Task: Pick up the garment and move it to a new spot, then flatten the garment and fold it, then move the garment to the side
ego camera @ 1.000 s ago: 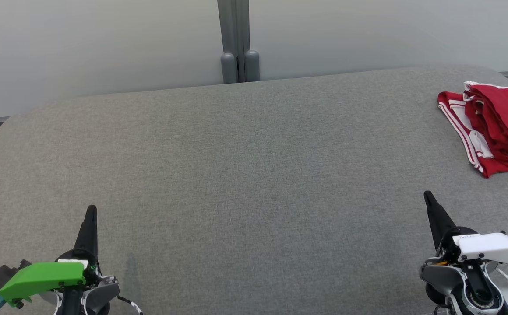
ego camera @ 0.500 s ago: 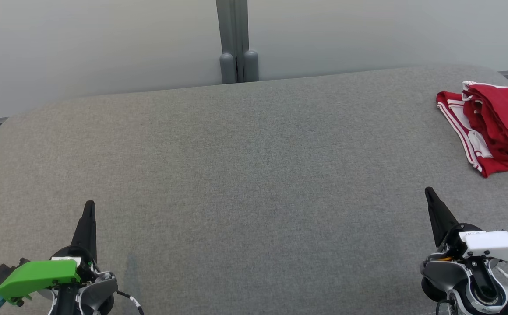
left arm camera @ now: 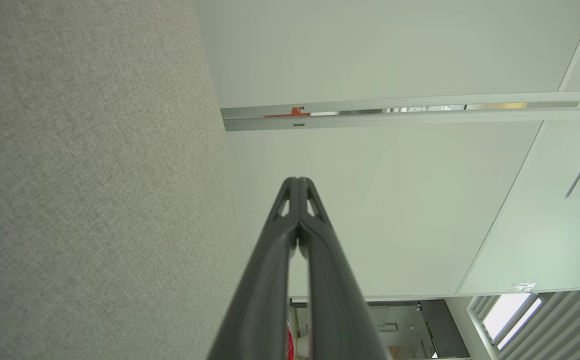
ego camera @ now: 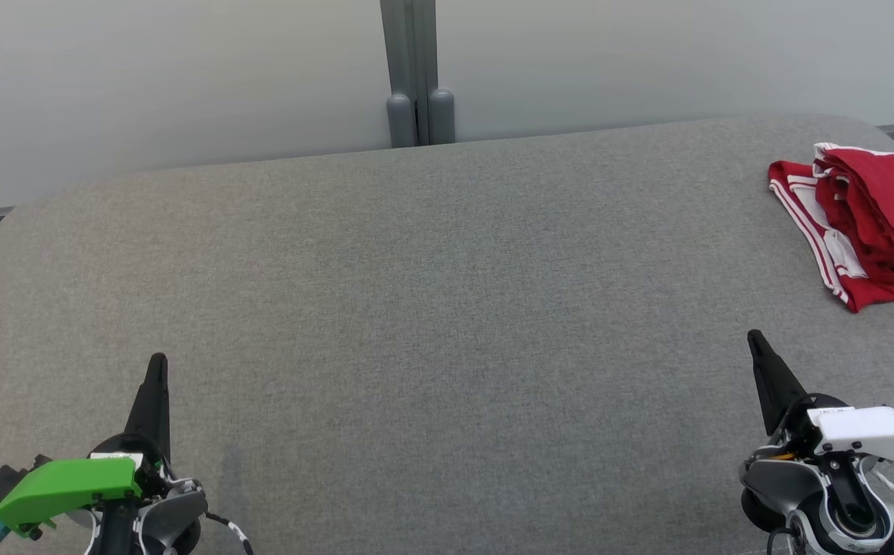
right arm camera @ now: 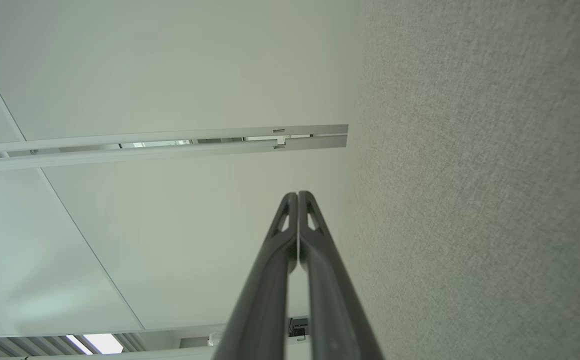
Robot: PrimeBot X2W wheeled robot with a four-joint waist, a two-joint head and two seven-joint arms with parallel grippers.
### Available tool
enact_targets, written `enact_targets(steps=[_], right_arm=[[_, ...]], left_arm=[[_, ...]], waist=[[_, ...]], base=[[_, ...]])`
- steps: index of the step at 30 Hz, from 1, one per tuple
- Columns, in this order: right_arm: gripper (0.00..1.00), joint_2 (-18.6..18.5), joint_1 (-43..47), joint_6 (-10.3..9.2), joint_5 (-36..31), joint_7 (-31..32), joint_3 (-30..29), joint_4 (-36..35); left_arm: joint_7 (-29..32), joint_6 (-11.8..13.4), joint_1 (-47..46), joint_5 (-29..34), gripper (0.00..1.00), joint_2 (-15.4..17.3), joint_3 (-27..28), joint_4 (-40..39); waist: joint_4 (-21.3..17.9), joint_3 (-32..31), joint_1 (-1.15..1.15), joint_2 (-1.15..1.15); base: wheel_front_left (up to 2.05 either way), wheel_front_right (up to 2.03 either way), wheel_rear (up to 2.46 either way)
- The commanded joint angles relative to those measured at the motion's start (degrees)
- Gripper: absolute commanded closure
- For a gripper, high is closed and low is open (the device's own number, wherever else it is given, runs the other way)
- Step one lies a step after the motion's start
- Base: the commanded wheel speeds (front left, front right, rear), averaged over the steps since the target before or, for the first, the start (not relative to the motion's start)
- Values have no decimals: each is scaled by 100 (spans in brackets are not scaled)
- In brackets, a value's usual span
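Left gripper [ego camera: 158,361]: I read it pinched closed, empty, low left over grey fabric surface [ego camera: 447,308]. Right gripper [ego camera: 754,336]: likewise closed, empty, low right. Garment [ego camera: 875,208]: red, white-striped, bunched at far right, well apart from both.

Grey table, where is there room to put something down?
Nearly all of the grey table is bare: the wide middle between the left pincer and the right pincer, back to the grey post behind the far edge, and the whole left side. The only crowded bit is the far right corner, where the red garment lies.
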Motion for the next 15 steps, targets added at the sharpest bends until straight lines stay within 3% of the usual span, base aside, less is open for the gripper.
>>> enact_targets(steps=[1,15], right_arm=[[100,0,-32,4,11,21,-12,11],[100,4,-33,4,0,30,-21,11]], left_arm=[[19,-24,-62,-15,100,6,15,-13],[19,-24,-62,-16,100,7,14,-13]], waist=[[0,0,0,0],[0,0,0,0]], base=[[0,0,0],[0,0,0]])
